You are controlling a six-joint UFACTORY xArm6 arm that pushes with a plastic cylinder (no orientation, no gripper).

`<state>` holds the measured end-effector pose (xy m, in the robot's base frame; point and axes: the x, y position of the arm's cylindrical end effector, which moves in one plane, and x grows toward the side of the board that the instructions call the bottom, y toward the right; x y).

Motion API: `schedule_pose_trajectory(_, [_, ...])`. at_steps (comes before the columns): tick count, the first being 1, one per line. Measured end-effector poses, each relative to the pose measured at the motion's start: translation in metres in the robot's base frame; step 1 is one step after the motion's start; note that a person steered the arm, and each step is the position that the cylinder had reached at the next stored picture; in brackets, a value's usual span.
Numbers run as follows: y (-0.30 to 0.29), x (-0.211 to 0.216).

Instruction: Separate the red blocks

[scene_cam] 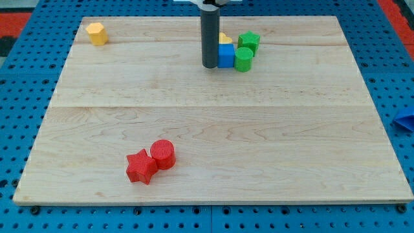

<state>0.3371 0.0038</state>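
My tip is being held against the blue block, well apart from the touching red star and red cylinder; no claw is fitted.

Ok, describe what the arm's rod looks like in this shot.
A straight, smooth, dark grey-black cylinder with a slight sheen, ending in my tip, cut flat. At the view's top it meets a white mount, mostly cropped. No cables or markings show.

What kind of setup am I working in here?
Likely a lab test bench: a wooden board on a blue pegboard, toy blocks such as the red star, and my tip.
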Motion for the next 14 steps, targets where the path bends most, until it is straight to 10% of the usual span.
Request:
schedule_pose_trajectory(4, [-0.203,0.104])
schedule_pose_trajectory(5, [-0.258,0.219])
schedule_pose_trajectory(6, [-0.193,0.275])
schedule_pose_trajectory(8, [-0.119,0.184])
schedule_pose_trajectory(9, [-0.032,0.205])
schedule_pose_trajectory(11, [-0.015,0.282])
schedule_pose_trajectory(14, [-0.054,0.195])
